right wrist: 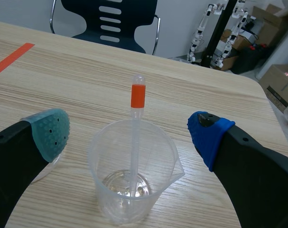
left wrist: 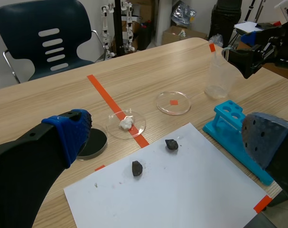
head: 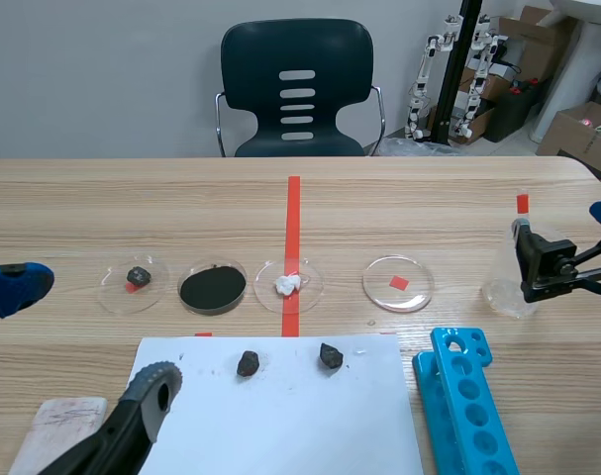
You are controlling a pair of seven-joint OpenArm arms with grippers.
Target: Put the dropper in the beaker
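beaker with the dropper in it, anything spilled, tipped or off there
Nothing stands out. The beaker stands upright on the table, the dropper leans inside it with its orange band above the rim, and the wood around it looks dry. The right pincer is open, with one finger on either side of the beaker.

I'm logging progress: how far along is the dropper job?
It looks done: the dropper stands inside the beaker, its tip at the bottom. Nothing is in hand: the right tool is open, one finger on either side of the beaker. What's left is probably only backing that arm away.
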